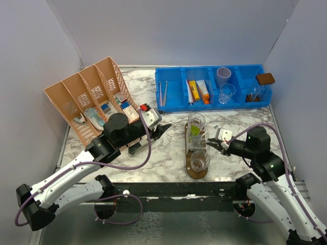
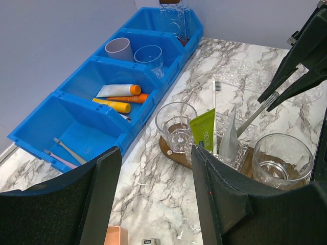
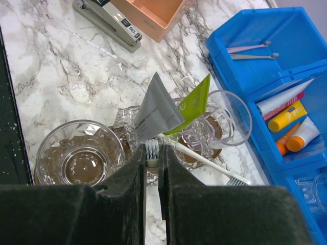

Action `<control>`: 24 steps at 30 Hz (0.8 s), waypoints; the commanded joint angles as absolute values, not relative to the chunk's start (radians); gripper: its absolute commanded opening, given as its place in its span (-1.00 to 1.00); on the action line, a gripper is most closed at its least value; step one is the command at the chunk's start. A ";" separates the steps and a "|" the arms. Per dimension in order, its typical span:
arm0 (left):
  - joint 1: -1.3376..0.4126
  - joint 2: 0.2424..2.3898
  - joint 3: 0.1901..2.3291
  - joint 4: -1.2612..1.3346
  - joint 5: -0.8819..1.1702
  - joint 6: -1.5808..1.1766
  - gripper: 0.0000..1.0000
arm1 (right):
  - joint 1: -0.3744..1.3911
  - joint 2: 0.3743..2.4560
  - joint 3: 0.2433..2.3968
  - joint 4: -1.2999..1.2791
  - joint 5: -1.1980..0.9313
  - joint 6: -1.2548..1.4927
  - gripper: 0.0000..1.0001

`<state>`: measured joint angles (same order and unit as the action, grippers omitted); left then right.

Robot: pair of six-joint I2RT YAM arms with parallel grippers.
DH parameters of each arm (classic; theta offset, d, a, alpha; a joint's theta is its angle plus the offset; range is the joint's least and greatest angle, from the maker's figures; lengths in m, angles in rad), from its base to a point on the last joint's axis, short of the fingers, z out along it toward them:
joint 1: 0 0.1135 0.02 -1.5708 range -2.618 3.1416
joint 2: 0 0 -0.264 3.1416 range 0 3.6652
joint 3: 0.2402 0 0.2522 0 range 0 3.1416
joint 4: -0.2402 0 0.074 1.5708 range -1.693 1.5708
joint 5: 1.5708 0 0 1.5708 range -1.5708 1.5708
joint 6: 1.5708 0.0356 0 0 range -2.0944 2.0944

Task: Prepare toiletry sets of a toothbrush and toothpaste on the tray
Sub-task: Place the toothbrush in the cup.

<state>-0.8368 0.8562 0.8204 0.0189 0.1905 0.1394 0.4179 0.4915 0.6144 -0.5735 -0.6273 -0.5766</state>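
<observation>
On the marble tabletop, the tray (image 1: 197, 174) lies lengthwise from near to far with three clear tumblers in a row on it. The near tumbler (image 1: 200, 161) stands on the tray's near end. The middle tumbler (image 1: 195, 144) stands at the tray's centre and holds a lime green tube (image 1: 194, 131), a grey tube (image 2: 229, 140) and a pale toothbrush (image 2: 215, 112) standing bristles up. Just to the right of the tray's centre, the right tool (image 1: 209, 145) is clenched on a second toothbrush (image 2: 255, 117). It grips this one near the bristle head, and the handle slants down toward the middle tumbler; whether its tip rests inside cannot be told. The far tumbler (image 1: 196, 121) stands on the tray's far end. To the left of the tray, the left tool (image 1: 163, 128) hangs over the tabletop with its jaws released and apart, gripping nothing. A grey stapler (image 1: 138, 149) lies on the tabletop left of the tray, beneath that arm. Beyond the tray's far end sits a blue bin (image 1: 176, 88) with toothbrushes, tubes and cups in its compartments. Far to the tray's left stands an orange basket (image 1: 76, 97).
</observation>
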 commanded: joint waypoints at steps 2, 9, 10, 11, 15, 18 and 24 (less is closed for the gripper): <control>-0.831 0.837 0.808 0.055 0.187 0.127 0.21 | 0.422 0.496 0.603 -0.533 -0.601 -0.568 -0.80; -0.831 0.835 0.807 0.058 0.186 0.127 0.21 | 0.422 0.509 0.604 -0.544 -0.614 -0.584 -0.77; -0.832 0.834 0.808 0.058 0.186 0.127 0.21 | 0.423 0.511 0.604 -0.547 -0.617 -0.589 -0.77; -0.832 0.833 0.807 0.058 0.186 0.126 0.21 | 0.423 0.513 0.607 -0.551 -0.620 -0.596 -0.76; -0.831 0.834 0.805 0.060 0.189 0.126 0.21 | 0.422 0.525 0.606 -0.560 -0.629 -0.612 -0.75; -0.831 0.832 0.806 0.059 0.187 0.126 0.20 | 0.423 0.522 0.604 -0.564 -0.631 -0.619 -0.71; -0.831 0.827 0.805 0.060 0.186 0.126 0.21 | 0.422 0.535 0.602 -0.574 -0.641 -0.640 -0.65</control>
<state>-0.8368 0.8509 0.8146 0.0288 0.1905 0.1356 0.4179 0.5266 0.6079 -0.5755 -0.6224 -0.6117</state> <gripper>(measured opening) 0.601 0.167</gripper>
